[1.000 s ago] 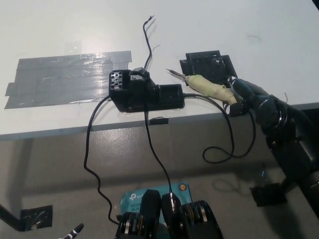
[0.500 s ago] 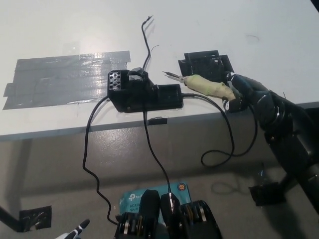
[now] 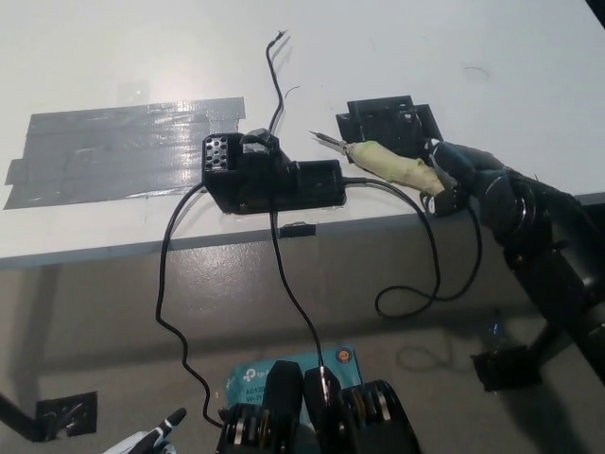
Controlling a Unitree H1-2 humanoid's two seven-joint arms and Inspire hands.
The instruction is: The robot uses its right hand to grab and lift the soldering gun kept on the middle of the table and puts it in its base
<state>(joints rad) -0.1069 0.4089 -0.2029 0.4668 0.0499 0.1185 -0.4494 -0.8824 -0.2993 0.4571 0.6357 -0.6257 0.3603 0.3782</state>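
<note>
The soldering gun [image 3: 389, 165], with a pale yellow handle and a thin metal tip pointing left, lies on the white table [image 3: 142, 57] near its front edge. My black right hand [image 3: 473, 180] is open at the rear of its handle. A black cord [image 3: 430, 274] hangs from it in a loop below the table edge. The black base [image 3: 269, 175], with a perforated block at its left end, sits to the left of the tip. My white left hand [image 3: 151, 442] only peeks in at the bottom left; its fingers are hidden.
A strip of grey tape [image 3: 113, 151] lies on the table to the left of the base. A black bracket [image 3: 388, 118] sits behind the gun. Two more black cables [image 3: 175, 284] drop from the base over the table edge. A teal box [image 3: 255, 378] lies on the floor.
My right hand has hardly moved, and the soldering gun and its hanging cord loop are about where they were. The left hand's tip has crept slightly further into view.
</note>
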